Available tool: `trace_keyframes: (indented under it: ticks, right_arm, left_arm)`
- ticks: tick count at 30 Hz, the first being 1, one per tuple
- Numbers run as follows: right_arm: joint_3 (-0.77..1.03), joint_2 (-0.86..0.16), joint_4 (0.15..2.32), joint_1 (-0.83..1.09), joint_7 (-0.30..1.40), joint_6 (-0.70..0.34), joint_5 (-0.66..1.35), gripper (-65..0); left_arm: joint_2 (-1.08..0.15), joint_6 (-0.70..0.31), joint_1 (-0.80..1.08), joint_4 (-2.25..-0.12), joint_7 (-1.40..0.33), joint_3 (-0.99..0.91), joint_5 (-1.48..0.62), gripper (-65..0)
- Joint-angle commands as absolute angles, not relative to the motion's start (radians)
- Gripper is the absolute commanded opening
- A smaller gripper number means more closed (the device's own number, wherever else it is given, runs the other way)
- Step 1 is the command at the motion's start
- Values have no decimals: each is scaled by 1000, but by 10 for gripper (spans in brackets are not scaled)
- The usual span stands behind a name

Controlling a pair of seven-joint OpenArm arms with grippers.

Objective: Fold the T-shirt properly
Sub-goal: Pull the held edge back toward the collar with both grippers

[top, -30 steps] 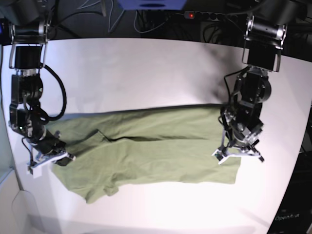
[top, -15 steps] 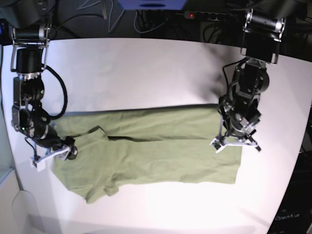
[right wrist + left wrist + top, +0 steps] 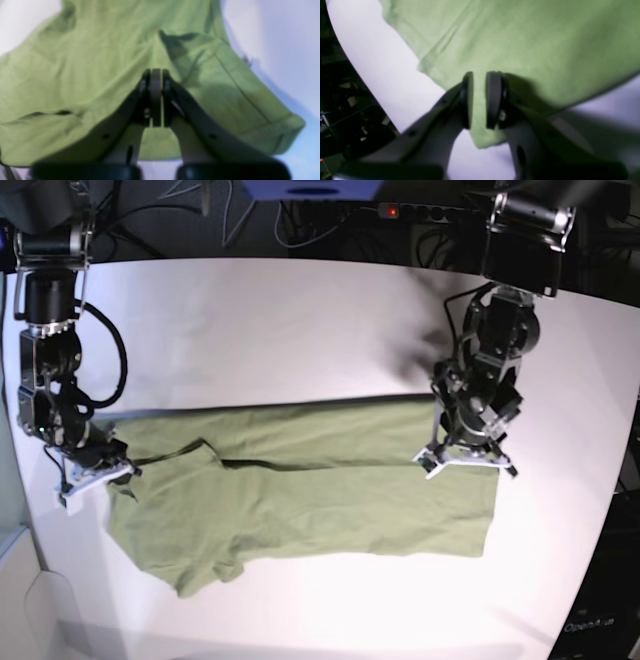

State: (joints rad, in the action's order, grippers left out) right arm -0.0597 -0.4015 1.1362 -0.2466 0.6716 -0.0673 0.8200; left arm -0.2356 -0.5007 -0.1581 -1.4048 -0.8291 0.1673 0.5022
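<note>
1. the t-shirt (image 3: 300,490) lies spread lengthwise across the middle of the white table (image 3: 280,330), already narrowed into a long band.
2. the left gripper (image 3: 480,100) hovers over the shirt's hem end, jaws slightly apart with nothing between them; likely to carry that end over.
3. the right gripper (image 3: 156,97) sits at the sleeve end, jaws fully together; cloth lies around them, but whether any is caught i cannot tell.
4. the base view shows both ends at once; the wrist views show the jaws closer.
</note>
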Motion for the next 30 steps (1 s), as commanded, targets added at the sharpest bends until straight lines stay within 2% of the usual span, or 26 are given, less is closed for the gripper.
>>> trace_keyframes:
  ticks: [1,8,20,27,30]
  right_arm:
    - [-54,-417,1133,-272,650,-81,825,-646]
    - [-54,-410,1090,-231,601,-81,825,-644]
    - [-47,-410,1098,-99,581,-77,828,-644]
    - [-45,-410,1207,8,581,-70,828,-644]
    - [-45,-410,1253,56,579,-13,828,-644]
  left_arm:
    - [-242,-492,-182,-1397,-822,162,515,-566]
    - [-243,-492,-183,-1305,-794,160,513,-566]
    - [-272,-492,-91,-1314,-779,160,513,-566]
    - [-280,-496,-30,-1374,-777,160,513,-566]
    - [-300,-499,5,-1425,-776,160,513,-566]
